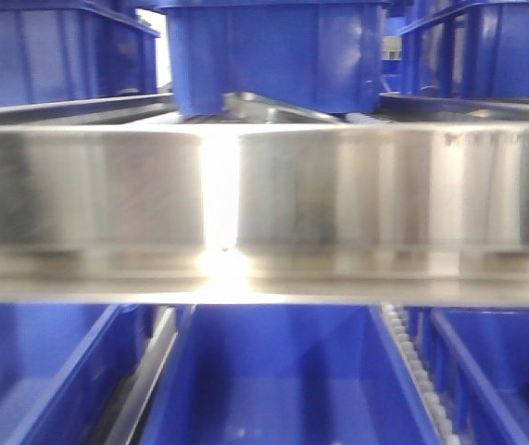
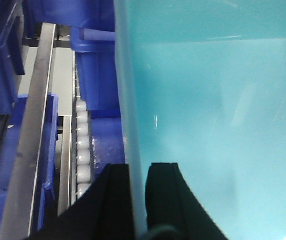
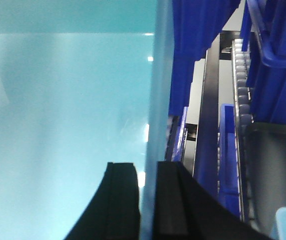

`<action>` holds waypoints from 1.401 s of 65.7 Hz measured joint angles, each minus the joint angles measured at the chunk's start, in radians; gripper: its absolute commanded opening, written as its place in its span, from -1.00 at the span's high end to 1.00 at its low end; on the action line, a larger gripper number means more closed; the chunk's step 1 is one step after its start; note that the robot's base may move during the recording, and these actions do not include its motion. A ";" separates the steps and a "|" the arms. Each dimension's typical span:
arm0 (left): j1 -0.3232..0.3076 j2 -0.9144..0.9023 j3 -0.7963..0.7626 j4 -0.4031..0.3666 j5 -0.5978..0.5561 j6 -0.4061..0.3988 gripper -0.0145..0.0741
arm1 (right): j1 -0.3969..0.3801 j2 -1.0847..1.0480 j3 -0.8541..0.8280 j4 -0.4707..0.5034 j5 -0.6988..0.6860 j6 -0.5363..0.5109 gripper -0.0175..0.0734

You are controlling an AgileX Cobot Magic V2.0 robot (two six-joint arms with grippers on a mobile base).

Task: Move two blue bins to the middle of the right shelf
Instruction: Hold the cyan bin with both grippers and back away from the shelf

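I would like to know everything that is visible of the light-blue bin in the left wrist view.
The light-blue bin fills most of the view. It looks like smooth, slightly translucent cyan plastic with faint glare. Only one thin wall, seen edge-on, and a broad surface beside it show; the full shape is cut off. The left gripper clamps that wall, its black fingers on both faces. Dark-blue bins show beyond it.

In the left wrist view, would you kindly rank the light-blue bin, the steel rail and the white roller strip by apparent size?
1. light-blue bin, though nearest the camera
2. steel rail
3. white roller strip
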 measured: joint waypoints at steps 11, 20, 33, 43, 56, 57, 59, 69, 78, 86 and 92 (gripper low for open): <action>0.000 0.000 0.000 0.006 0.000 0.000 0.92 | 0.000 0.001 0.000 0.000 0.000 0.000 0.95; 0.000 0.000 0.000 0.010 0.000 0.000 0.92 | 0.000 0.001 0.000 0.000 -0.002 0.000 0.95; 0.005 0.000 0.000 0.012 -0.002 0.000 0.92 | 0.000 0.002 0.000 0.000 -0.024 0.000 0.95; 0.005 0.000 0.000 0.012 -0.008 0.000 0.92 | 0.000 0.002 0.000 0.000 -0.041 0.000 0.95; 0.005 0.000 0.000 0.012 -0.013 0.000 0.92 | 0.000 0.002 0.000 0.000 -0.050 -0.003 0.95; 0.005 0.000 0.000 0.012 -0.013 0.000 0.92 | 0.000 0.002 0.000 0.000 -0.050 -0.003 0.95; 0.005 0.000 0.000 0.012 -0.013 0.000 0.92 | 0.000 0.002 0.000 0.000 -0.050 -0.003 0.95; 0.005 0.000 0.000 0.012 -0.013 -0.002 0.92 | 0.000 0.002 0.000 0.000 -0.052 -0.003 0.95; 0.005 0.000 0.000 0.012 -0.013 -0.002 0.92 | 0.000 0.002 0.000 0.000 -0.052 -0.003 0.95; 0.005 0.000 0.000 0.012 -0.013 -0.002 0.92 | 0.000 0.002 0.000 0.000 -0.052 -0.003 0.95; 0.005 0.000 0.000 0.012 -0.013 -0.002 0.92 | 0.000 0.002 0.000 0.000 -0.054 -0.003 0.95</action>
